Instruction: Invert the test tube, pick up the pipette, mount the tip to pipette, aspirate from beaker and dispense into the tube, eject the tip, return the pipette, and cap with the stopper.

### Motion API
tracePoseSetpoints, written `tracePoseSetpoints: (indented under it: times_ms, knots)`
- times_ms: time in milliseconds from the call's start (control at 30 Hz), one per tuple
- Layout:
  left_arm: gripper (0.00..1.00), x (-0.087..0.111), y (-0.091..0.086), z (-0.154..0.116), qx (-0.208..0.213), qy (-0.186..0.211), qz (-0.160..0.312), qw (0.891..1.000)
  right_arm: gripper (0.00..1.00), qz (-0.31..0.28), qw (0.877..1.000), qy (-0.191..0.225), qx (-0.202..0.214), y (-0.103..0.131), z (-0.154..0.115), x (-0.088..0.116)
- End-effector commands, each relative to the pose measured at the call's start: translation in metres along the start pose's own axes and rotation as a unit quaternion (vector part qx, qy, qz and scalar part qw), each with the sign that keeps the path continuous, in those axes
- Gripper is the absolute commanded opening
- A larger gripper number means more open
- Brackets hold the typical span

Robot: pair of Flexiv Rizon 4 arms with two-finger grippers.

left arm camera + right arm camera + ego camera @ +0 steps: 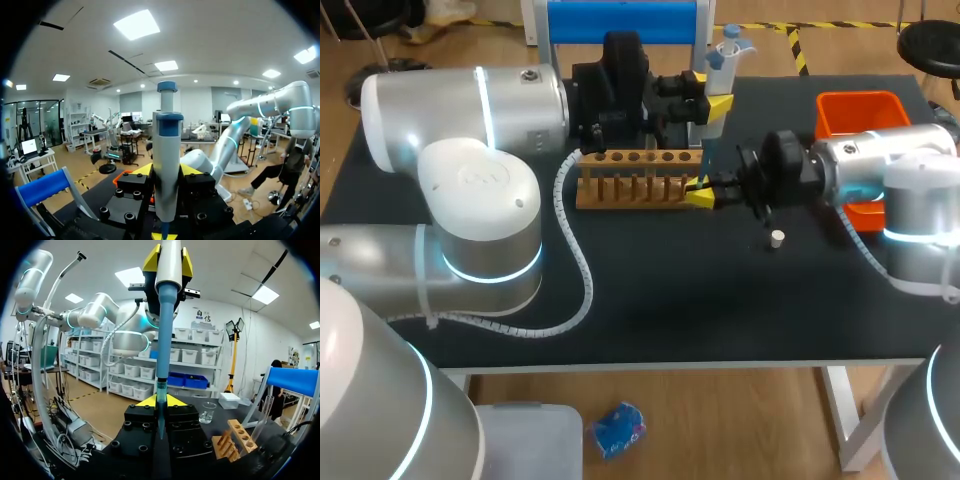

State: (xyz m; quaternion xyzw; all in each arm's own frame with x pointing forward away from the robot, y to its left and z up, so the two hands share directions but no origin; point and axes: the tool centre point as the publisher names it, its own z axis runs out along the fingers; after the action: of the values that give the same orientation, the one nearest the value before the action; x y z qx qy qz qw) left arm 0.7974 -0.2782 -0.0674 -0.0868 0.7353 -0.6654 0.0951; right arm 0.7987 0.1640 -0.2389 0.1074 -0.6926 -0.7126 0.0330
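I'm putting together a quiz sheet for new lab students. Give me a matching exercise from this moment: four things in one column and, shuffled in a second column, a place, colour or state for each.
Things
1. pipette
2. stopper
3. rack
4. bin

Descriptions
A. orange, near the right edge of the table
B. small and white, lying loose on the black tabletop
C. wooden, with a row of holes along its top, mid-table
D. held upright in the left gripper

Pairs: 1-D, 2-B, 3-C, 4-A
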Motion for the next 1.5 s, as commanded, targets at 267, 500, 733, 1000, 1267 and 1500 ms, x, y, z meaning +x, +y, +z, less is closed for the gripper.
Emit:
tracePoseSetpoints:
  times_ms: [267,500,733,1000,1267,1500]
  knots:
    - [0.00,0.000,0.006,0.001,-0.002,0.001,-0.001,1.000,0.00,-0.002,1.000,0.002,0.005,0.010,-0.001,-0.002]
    - [0.00,0.000,0.006,0.001,-0.002,0.001,-0.001,1.000,0.00,-0.009,1.000,0.003,0.010,0.012,-0.001,-0.002]
    - [0.00,0.000,0.006,0.001,-0.002,0.001,-0.001,1.000,0.00,-0.011,1.000,0.003,0.011,0.013,0.000,-0.004]
    - [0.00,0.000,0.006,0.001,-0.002,0.001,-0.001,1.000,0.00,-0.013,1.000,0.004,0.011,0.014,0.000,-0.004]
    - [0.00,0.000,0.006,0.001,-0.002,0.001,-0.001,1.000,1.00,0.004,1.000,0.009,0.028,0.007,-0.007,0.001]
    - [0.00,0.000,0.006,0.001,-0.002,0.001,-0.001,1.000,1.00,0.032,0.998,0.005,0.056,-0.004,-0.020,0.011]
